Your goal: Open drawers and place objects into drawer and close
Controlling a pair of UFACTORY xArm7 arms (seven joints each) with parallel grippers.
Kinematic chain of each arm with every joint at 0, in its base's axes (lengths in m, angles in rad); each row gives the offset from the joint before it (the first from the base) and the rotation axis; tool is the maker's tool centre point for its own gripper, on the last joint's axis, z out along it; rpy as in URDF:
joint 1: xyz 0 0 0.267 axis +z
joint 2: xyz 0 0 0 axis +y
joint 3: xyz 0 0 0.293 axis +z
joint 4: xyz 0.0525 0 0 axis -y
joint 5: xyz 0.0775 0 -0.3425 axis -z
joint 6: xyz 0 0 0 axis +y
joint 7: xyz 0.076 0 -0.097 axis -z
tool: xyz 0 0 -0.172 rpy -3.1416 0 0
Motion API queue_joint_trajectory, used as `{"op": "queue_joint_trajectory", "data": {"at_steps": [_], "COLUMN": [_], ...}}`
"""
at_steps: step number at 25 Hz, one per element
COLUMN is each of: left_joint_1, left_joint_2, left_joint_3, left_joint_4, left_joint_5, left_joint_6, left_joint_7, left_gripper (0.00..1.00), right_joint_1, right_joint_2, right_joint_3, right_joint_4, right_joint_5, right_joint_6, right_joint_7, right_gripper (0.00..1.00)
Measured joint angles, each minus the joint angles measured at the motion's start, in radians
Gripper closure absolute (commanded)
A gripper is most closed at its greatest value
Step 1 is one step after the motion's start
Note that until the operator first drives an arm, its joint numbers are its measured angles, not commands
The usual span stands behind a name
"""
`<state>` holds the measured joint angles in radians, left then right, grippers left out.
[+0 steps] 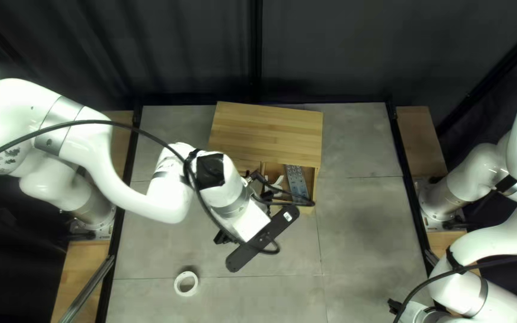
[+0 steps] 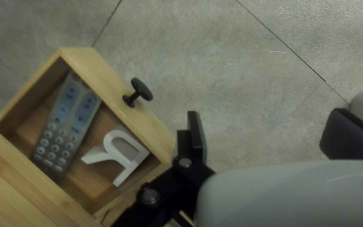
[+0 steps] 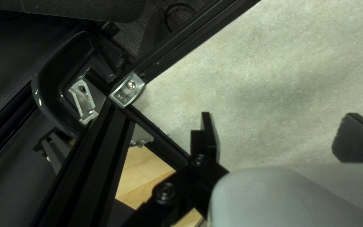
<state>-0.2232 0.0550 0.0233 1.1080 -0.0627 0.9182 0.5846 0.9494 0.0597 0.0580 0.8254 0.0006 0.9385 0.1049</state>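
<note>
**Grey tabletop [image 1: 360,239] under a dark curtain [image 1: 330,48], open drawer [image 2: 110,96] part loaded**

Dark rails [image 1: 411,197] border the tabletop at left and right, with pale wooden boards [image 1: 417,137] beyond. Toward the far side, a wooden cabinet [image 1: 270,131] is set down, its drawer pulled out toward the near side. A remote [image 2: 68,126] and a white letter-shaped piece [image 2: 131,168] are held inside; a white ring [image 1: 177,283] is left outside, on the near left of the tabletop.

The left gripper [image 2: 267,122] is poised just beside the drawer, its jaws wide and empty. The jaws of the right gripper [image 3: 278,126], at the near right corner, are also wide, with nothing held.

If the ring is judged to be next, it could be tipped or rolled by an off-centre pinch. The black knob [image 2: 141,89] could be bumped by a low sweep, and the drawer shoved. Closing could be blocked should the long remote be propped too high, or should the loose cable [image 1: 88,122] be snagged at the drawer front.
</note>
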Motion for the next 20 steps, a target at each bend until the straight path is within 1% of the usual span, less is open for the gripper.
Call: {"op": "queue_joint_trajectory", "data": {"at_steps": [3, 6, 10, 13, 16, 20], "left_joint_1": [0.008, 0.011, 0.009, 0.007, 0.011, 0.02], "left_joint_2": [0.09, 0.147, 0.186, 0.24, 0.272, 0.29], "left_joint_3": [0.017, 0.033, 0.048, 0.056, 0.062, 0.062], "left_joint_4": [0.121, 0.203, 0.24, 0.294, 0.331, 0.345], "left_joint_5": [0.01, 0.027, 0.052, 0.068, 0.075, 0.066], "left_joint_6": [0.087, 0.151, 0.173, 0.198, 0.214, 0.192], "left_joint_7": [-0.087, -0.16, -0.227, -0.255, -0.258, -0.238], "left_gripper": [0.0, 0.0, 0.0, 0.0, 0.0, 0.0], "right_joint_1": [0.0, 0.0, 0.0, 0.0, 0.0, 0.0], "right_joint_2": [0.0, 0.0, 0.0, 0.0, 0.0, 0.0], "right_joint_3": [0.0, 0.0, 0.0, 0.0, 0.0, 0.0], "right_joint_4": [0.0, 0.0, 0.0, 0.0, 0.0, 0.0], "right_joint_5": [0.0, 0.0, 0.0, 0.0, 0.0, 0.0], "right_joint_6": [0.0, 0.0, 0.0, 0.0, 0.0, 0.0], "right_joint_7": [0.0, 0.0, 0.0, 0.0, 0.0, 0.0], "right_gripper": [0.0, 0.0, 0.0, 0.0, 0.0, 0.0]}}
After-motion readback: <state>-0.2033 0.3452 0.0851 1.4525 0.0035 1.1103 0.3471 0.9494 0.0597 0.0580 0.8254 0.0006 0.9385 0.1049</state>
